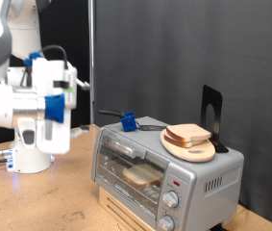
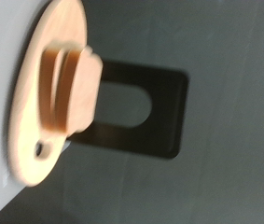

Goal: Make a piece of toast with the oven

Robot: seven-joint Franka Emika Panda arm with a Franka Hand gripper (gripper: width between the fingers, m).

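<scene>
The silver oven [image 1: 164,168] stands at the exterior view's lower right with its glass door up. Through the glass a pale slice of bread [image 1: 140,175] lies on the rack. On the oven's roof a round light-wood board [image 1: 187,147] carries two pieces of toast [image 1: 188,134] with a tan crust. My gripper [image 1: 66,91], white with blue parts, hangs in the air well to the exterior view's left of the oven, with nothing seen in it. The wrist view shows the board [image 2: 29,121] and the toast [image 2: 74,86] at a slant, and none of my fingers.
A black stand [image 1: 210,114] [image 2: 145,117] rises behind the board. A small blue object [image 1: 128,121] with a dark handle lies on the oven's roof. Two knobs [image 1: 170,199] sit at the oven's front right. The oven rests on a wooden crate [image 1: 126,210].
</scene>
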